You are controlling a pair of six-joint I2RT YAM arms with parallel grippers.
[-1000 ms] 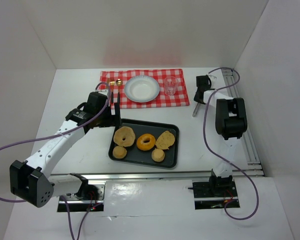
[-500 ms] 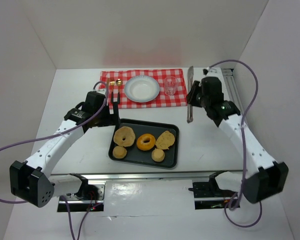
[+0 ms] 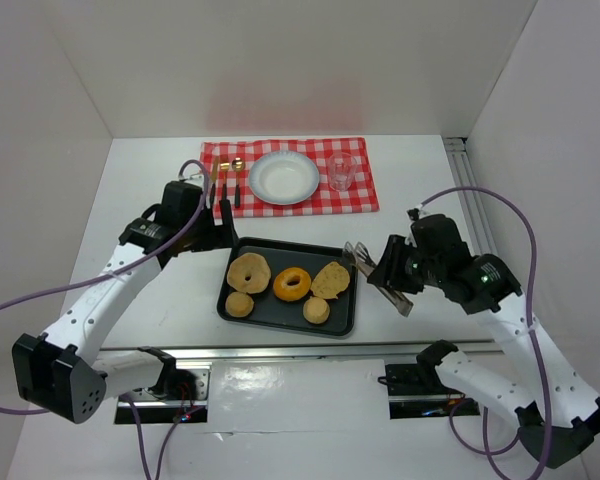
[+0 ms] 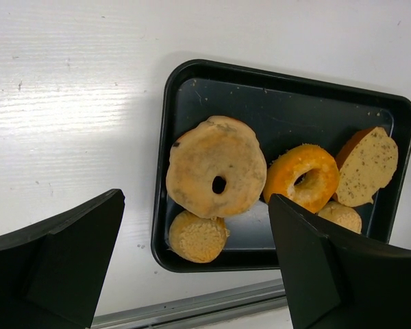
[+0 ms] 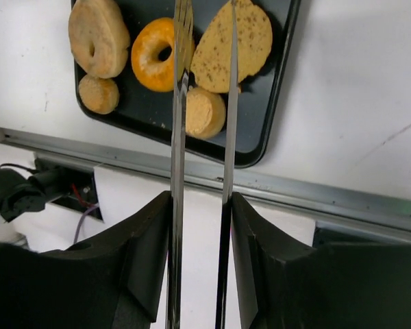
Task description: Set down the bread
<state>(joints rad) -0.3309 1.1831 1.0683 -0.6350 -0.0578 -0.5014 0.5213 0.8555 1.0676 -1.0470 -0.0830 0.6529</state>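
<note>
Currently, tongs in right end effector, over tray

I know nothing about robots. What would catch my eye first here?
A black tray of bread, an orange bagel in its middle, sits mid-table. The right arm's fingers hold metal tongs at its right side. Behind lies a red checked cloth with a white plate and a glass.
</note>
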